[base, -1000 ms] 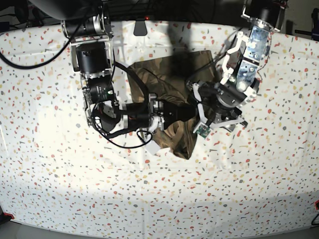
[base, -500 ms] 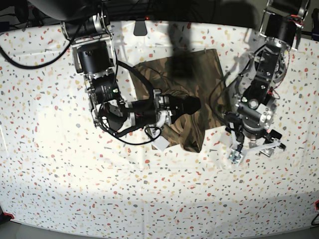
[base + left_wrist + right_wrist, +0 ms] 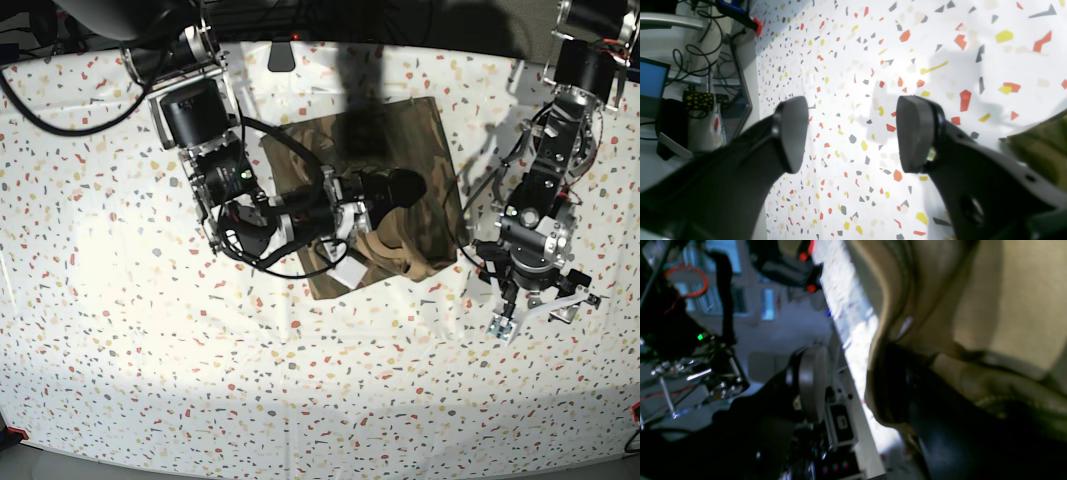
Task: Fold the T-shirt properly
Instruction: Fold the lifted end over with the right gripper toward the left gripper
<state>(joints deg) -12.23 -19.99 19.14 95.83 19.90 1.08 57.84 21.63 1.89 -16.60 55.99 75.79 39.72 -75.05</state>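
The camouflage T-shirt point(image 3: 432, 222) lies partly folded at the back middle of the speckled table point(image 3: 150, 380). My right gripper point(image 3: 404, 186) reaches over it from the left side of the base view. In the right wrist view that gripper point(image 3: 853, 373) has its jaws apart, and T-shirt cloth point(image 3: 1007, 306) drapes over one finger. My left gripper point(image 3: 534, 296) is open and empty over bare table, just right of the T-shirt. In the left wrist view the left gripper point(image 3: 853, 133) shows nothing between its pads, and a T-shirt corner point(image 3: 1040, 146) sits at the right edge.
The speckled cloth covers the whole table. The table's edge point(image 3: 756, 66) runs close to my left gripper, with cables and a monitor point(image 3: 653, 86) beyond it. The right arm's cables loop above the T-shirt's left part point(image 3: 270, 230).
My right gripper has moved toward the right of the base view, carrying the T-shirt's folded edge with it. My left gripper has swung off the shirt and risen over bare table.
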